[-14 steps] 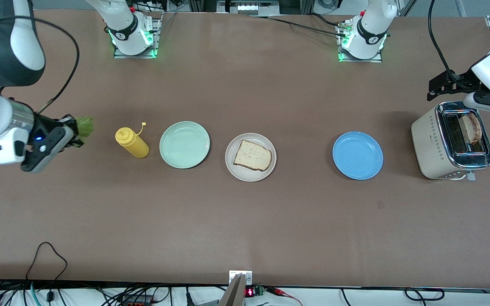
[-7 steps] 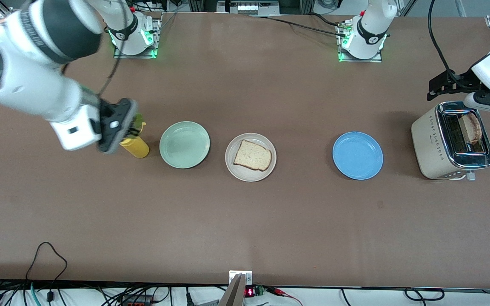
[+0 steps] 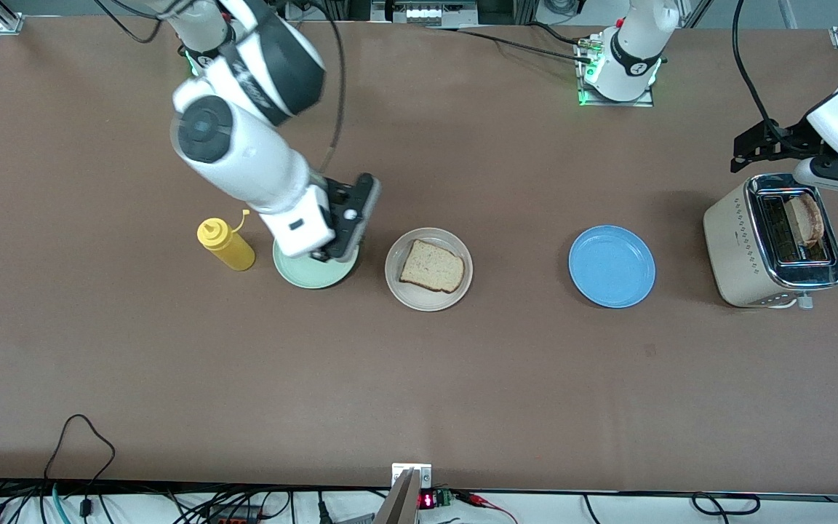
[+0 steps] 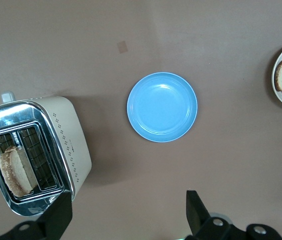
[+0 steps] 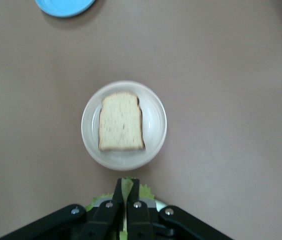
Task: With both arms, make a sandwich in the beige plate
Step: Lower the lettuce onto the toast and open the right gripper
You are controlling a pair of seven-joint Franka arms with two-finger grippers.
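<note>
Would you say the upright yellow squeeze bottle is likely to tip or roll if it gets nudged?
The yellow plastic squeeze bottle stands tall on a narrow base, so a nudge near its cap would probably tip it. Its rounded body suggests it would then roll. It looks like soft plastic, so likely light and slightly yielding.

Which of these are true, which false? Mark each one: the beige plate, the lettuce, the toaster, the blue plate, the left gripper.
1. The beige plate holds one slice of bread. True.
2. The right gripper is open and empty. False: it is shut on the lettuce leaf, over the mint-green plate.
3. A slice of bread stands in the toaster. True: the toast sits in one slot.
4. The blue plate carries a slice of bread. False: nothing lies on it.
5. The left gripper is shut on the toast. False: it is open, over the table beside the toaster, holding nothing.
</note>
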